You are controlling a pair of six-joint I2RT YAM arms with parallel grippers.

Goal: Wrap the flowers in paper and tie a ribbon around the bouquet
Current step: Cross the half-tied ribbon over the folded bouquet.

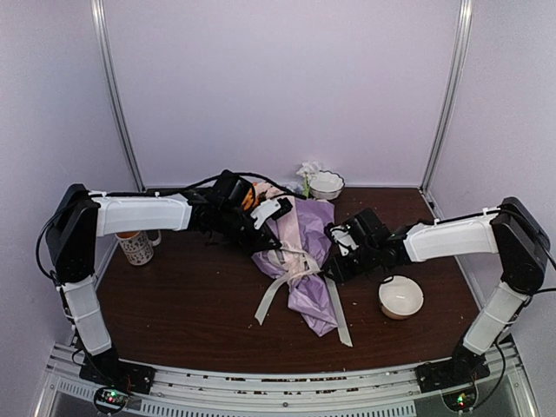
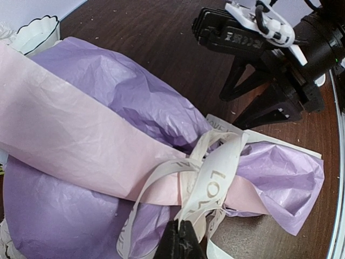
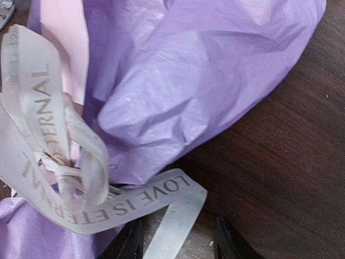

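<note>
The bouquet (image 1: 306, 252) lies in the middle of the table, a cone of purple paper (image 2: 135, 102) with a pink fold stripe (image 2: 64, 140). Orange flowers (image 1: 250, 198) peek out at its wide far end, mostly hidden behind my left arm. The cream ribbon (image 1: 291, 265) is knotted round the bundle (image 2: 215, 172), and its tails trail toward the near edge. My left gripper (image 2: 183, 240) is shut on a loop of the ribbon. At the bouquet's right side my right gripper (image 3: 178, 245) is open, and a ribbon strip (image 3: 172, 226) runs loosely between its fingers.
A patterned mug (image 1: 136, 248) stands at the left under my left arm. One white bowl (image 1: 326, 184) sits at the back by the wall, another (image 1: 400, 297) at the right near my right arm. My left arm's wrist (image 2: 269, 48) hangs close over the bouquet.
</note>
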